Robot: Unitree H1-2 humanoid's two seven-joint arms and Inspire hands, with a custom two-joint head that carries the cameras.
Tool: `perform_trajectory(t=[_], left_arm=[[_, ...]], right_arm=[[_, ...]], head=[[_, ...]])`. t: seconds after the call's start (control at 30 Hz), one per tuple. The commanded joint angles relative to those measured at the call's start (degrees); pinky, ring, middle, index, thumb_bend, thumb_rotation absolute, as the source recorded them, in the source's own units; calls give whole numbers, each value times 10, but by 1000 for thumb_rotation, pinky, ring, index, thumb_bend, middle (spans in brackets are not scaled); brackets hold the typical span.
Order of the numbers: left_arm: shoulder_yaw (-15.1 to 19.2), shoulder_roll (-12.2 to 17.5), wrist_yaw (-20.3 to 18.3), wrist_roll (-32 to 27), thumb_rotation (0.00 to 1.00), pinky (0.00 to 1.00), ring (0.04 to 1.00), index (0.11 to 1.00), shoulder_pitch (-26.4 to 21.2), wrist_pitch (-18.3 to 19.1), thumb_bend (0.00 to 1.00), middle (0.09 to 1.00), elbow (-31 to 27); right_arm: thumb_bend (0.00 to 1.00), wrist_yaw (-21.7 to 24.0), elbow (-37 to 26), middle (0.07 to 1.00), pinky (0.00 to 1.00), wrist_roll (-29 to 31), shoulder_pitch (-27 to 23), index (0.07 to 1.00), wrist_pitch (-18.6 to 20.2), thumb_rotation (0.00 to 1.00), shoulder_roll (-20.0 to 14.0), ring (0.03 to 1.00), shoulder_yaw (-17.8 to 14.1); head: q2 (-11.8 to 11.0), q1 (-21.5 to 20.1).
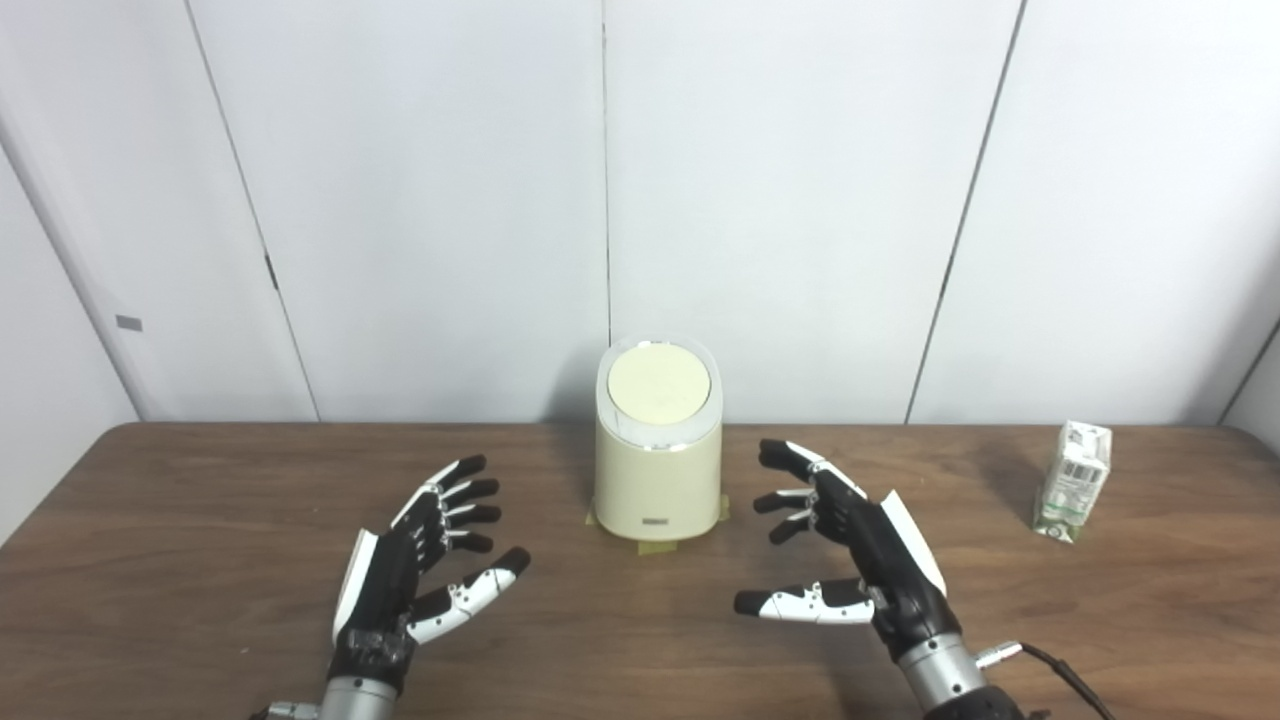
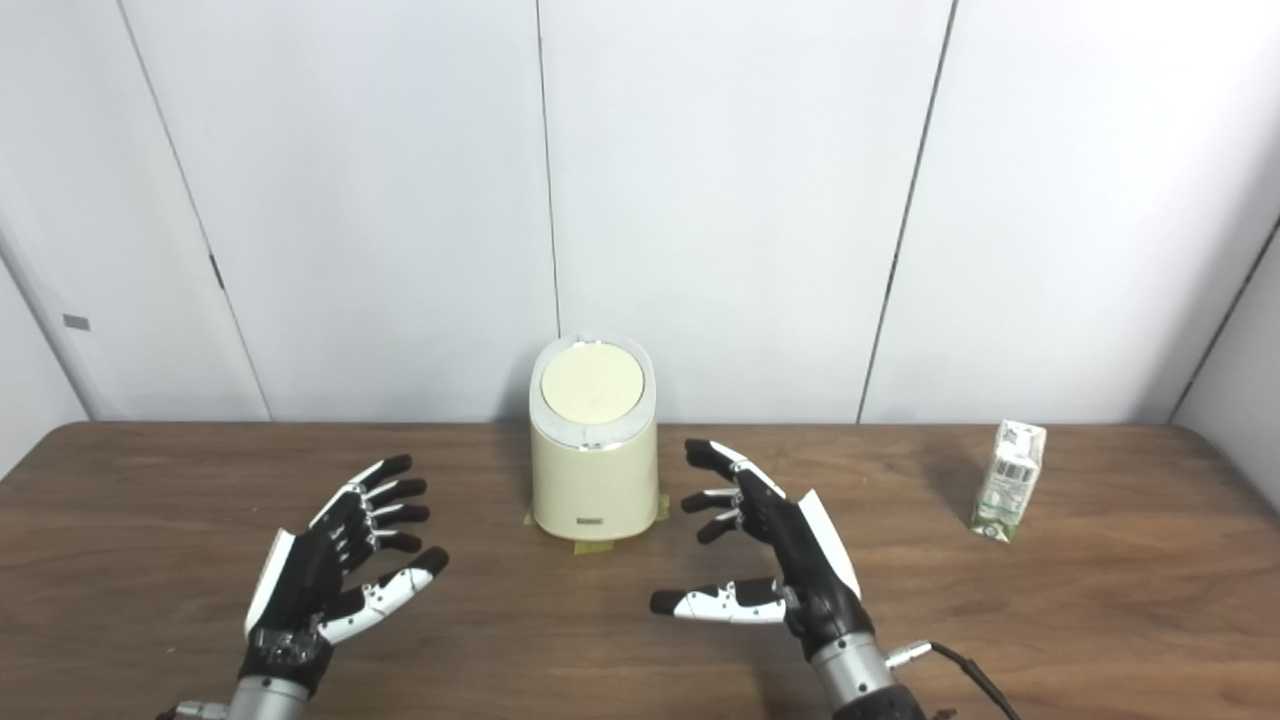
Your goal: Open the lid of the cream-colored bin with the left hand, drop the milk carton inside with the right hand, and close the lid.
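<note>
I see both hands, left hand (image 1: 415,570) and right hand (image 1: 860,545), fingers spread wide and empty, flanking the lidded cream-colored bin (image 1: 657,470) at frame center; milk carton (image 1: 1073,481) stands far right on the desk (image 1: 200,520).

The bin (image 1: 657,470) is a cream-colored, rounded upright container with a small dark label low on its front. It stands at the middle of the desk (image 1: 200,560), toward the far edge, on bits of yellowish tape that show at its base. Its lid (image 1: 659,385) is a pale round disc in a lighter rim, tilted toward the viewer, and it is shut. The carton (image 1: 1073,481) is small, white with green print, upright, far to the right, well apart from the bin.
</note>
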Motion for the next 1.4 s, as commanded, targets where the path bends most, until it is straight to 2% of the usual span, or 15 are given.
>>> perform_trajectory(t=[0.0,0.07,0.13,0.33,0.6,0.73,0.93,1.1,1.37], left_arm=[[-5,4,-2,7,213,643,753,863,-22,-5,720,813,-19],[-7,7,-8,10,293,762,880,939,-21,19,859,907,-35],[-6,3,-3,12,326,812,925,971,-21,35,909,940,-47],[-7,-11,12,23,392,954,982,1000,-45,87,944,973,-72],[-11,-20,23,58,412,969,972,1000,-127,149,945,969,-80],[-21,-23,22,71,425,929,983,1000,-180,175,974,979,-58],[-33,-28,23,84,419,939,1000,1000,-241,210,1000,1000,-24],[-46,-26,39,117,441,982,1000,1000,-277,227,1000,1000,8],[-72,-29,65,169,421,874,1000,1000,-336,224,1000,1000,89]], right_arm=[[784,-12,-5,842,528,5,-20,828,-21,110,-1,676,-5],[778,-13,2,839,523,6,-21,824,-27,102,-2,664,-5],[778,-12,8,839,522,8,-22,823,-32,97,-3,659,-6],[773,-9,22,845,518,11,-25,825,-40,117,-6,662,-5],[769,-15,26,845,539,3,-28,830,-38,145,-3,669,-4],[768,-16,26,845,536,5,-29,828,-37,136,-2,670,-2],[762,-19,30,842,529,5,-30,820,-45,105,2,653,0],[767,-23,29,837,516,5,-31,818,-43,130,4,657,-1],[771,-25,24,835,516,9,-31,818,-38,137,8,665,-1]], head=[[-3,3],[-7,3],[-11,9],[-21,17],[-24,21],[-24,22],[-24,17],[-24,14],[-24,11]])
